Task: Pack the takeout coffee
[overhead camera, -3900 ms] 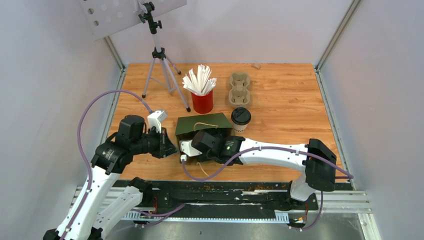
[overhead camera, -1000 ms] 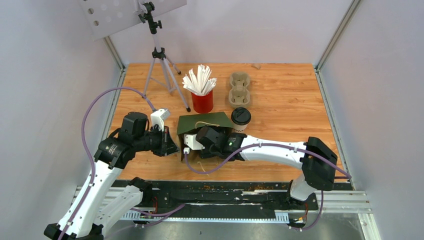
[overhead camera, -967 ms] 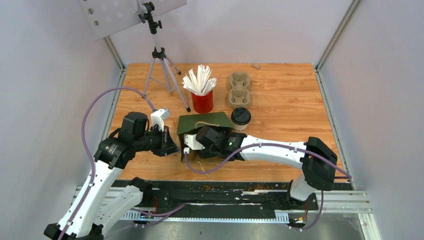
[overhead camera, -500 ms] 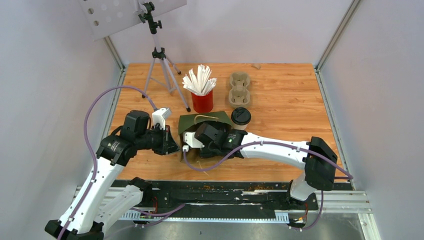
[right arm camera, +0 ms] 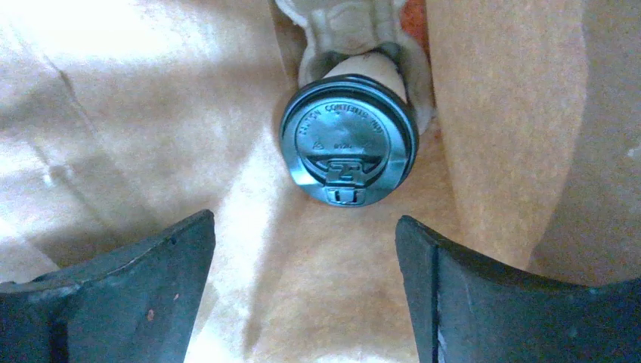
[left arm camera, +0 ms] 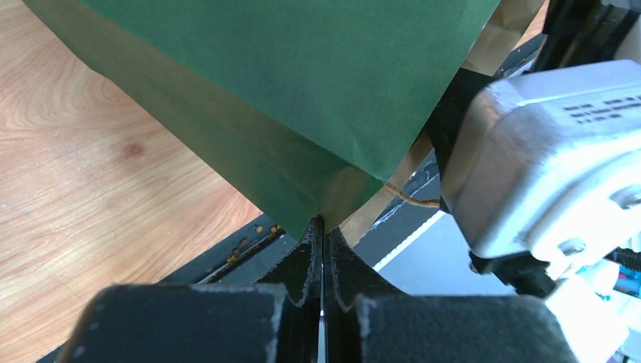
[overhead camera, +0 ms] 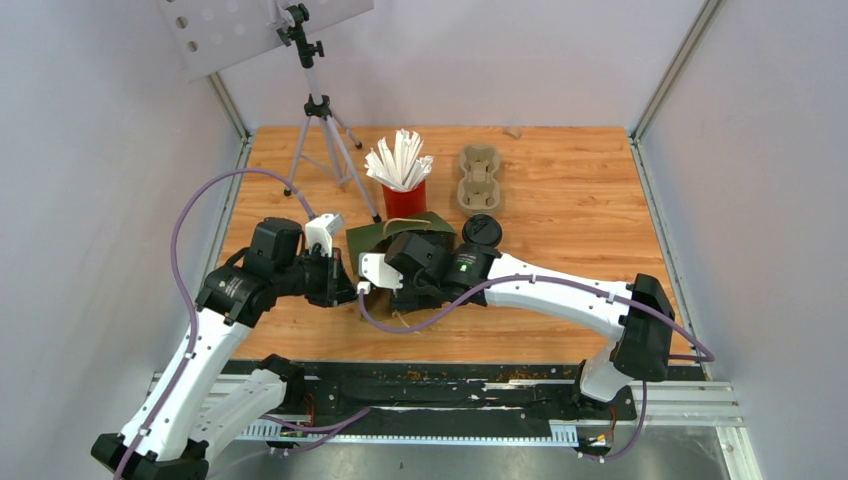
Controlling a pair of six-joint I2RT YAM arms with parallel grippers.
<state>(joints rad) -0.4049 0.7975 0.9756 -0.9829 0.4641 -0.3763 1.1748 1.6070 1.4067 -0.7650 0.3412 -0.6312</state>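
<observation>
Lidded cup (right arm camera: 348, 140) inside bag (right arm camera: 136, 128), perhaps in holder (right arm camera: 340, 19)

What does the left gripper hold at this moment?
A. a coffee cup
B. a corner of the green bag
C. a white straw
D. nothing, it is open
B: in the left wrist view the left gripper has its fingers closed together on a corner of the bag.
</observation>
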